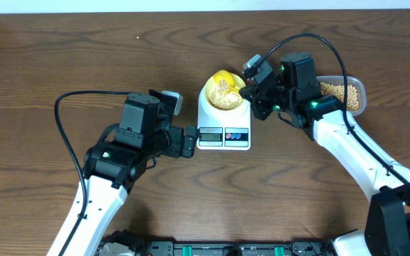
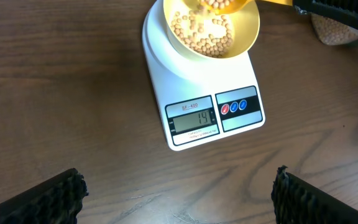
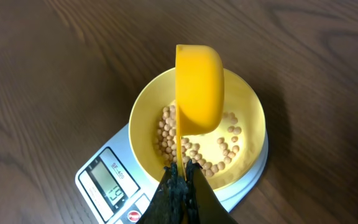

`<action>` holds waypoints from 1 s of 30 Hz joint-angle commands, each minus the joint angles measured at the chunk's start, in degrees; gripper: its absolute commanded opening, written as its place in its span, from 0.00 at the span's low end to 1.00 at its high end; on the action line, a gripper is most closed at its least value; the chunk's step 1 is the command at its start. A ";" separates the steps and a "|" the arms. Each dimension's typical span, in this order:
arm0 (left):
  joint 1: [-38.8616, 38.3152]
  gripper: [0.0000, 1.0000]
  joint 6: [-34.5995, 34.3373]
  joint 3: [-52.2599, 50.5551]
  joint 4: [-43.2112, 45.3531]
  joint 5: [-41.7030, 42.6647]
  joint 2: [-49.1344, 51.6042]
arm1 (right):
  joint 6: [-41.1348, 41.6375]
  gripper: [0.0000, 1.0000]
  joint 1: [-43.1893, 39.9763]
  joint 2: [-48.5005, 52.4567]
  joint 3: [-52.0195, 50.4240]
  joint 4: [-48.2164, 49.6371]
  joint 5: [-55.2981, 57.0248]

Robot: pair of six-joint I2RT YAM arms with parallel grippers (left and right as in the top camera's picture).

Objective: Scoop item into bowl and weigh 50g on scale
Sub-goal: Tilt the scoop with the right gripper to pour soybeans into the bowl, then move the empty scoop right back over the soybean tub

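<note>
right claw (image 3: pixel 182 180): bottom centre, dark fingers pinched together on the scoop's thin handle
scoop (image 3: pixel 197 87): bright yellow, turned on its edge above the bowl, rounded back facing right
bowl (image 3: pixel 253 112): pale yellow, sitting on the scale
beans (image 3: pixel 166 134): tan, scattered across the bowl floor, partly hidden by the scoop
scale (image 3: pixel 95 177): white, display (image 3: pixel 112 186) at lower left, digits unreadable
surface (image 3: pixel 55 62): dark wood grain

The scale's (image 2: pixel 166 87) display (image 2: pixel 194 122), ahead of the left gripper (image 2: pixel 179 199), reads "19"; the small label (image 2: pixel 192 107) above it says "SF-400".
</note>
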 commanded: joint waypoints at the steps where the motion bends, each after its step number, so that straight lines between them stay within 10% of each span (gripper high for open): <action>1: -0.07 0.98 0.94 -0.15 0.02 -0.39 -0.22 | -2.27 0.01 0.28 -1.05 0.74 -0.04 0.20; 30: -0.07 0.98 0.94 -0.15 0.02 -0.39 -0.22 | -11.69 0.01 0.37 -1.07 0.74 -0.96 3.19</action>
